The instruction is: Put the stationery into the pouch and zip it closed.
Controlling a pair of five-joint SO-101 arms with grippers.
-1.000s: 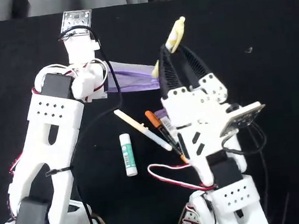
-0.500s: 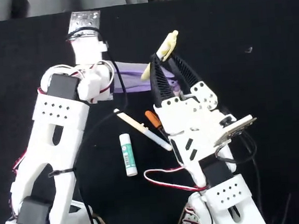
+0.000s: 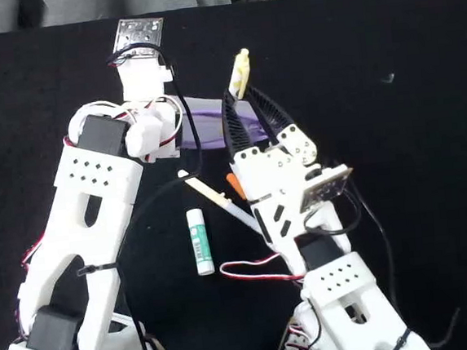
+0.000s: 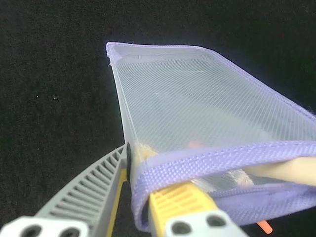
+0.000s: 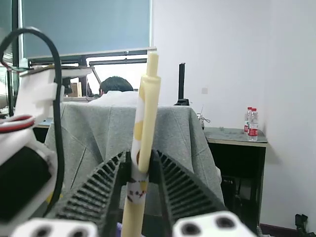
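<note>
**Right gripper [image 5: 140,165] clamped on a pale pen [image 5: 143,113], upright above the pouch [image 3: 206,122].**
If lowered off-line, the pen could snag the purple rim or pivot in the jaws. The left gripper [image 4: 145,170] pinched that rim, and the opening seemed narrow, though it was hard to judge. The right arm partly hid the orange pen [image 3: 235,181], which lay beside the white pen [image 3: 218,199] and glue stick [image 3: 199,241].

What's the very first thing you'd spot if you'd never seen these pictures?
Probably the yellow pen, sticking up tall between the black fingers of the right gripper, right by the purple pouch. Next comes the left gripper, pinching that pouch's open edge. A glue stick, a white pen and an orange pen lie on the black table between the arms.
</note>
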